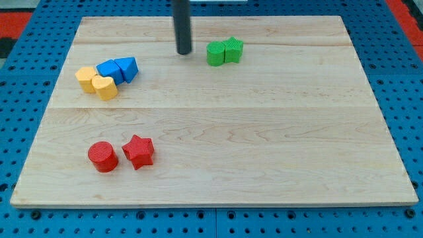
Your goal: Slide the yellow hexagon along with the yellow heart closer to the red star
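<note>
The yellow hexagon (86, 78) and the yellow heart (104, 87) lie touching at the view's upper left. The red star (139, 151) lies at the lower left, well below them, with a red cylinder (102, 157) just to its left. My tip (184, 52) rests on the board near the top centre. It is far to the right of the yellow blocks and just left of the green blocks. It touches no block.
A blue cube (109, 69) and a blue triangle (127, 68) press against the yellow blocks' upper right. Two green blocks (224, 51) sit together right of my tip. The wooden board (264, 132) lies on a blue pegboard.
</note>
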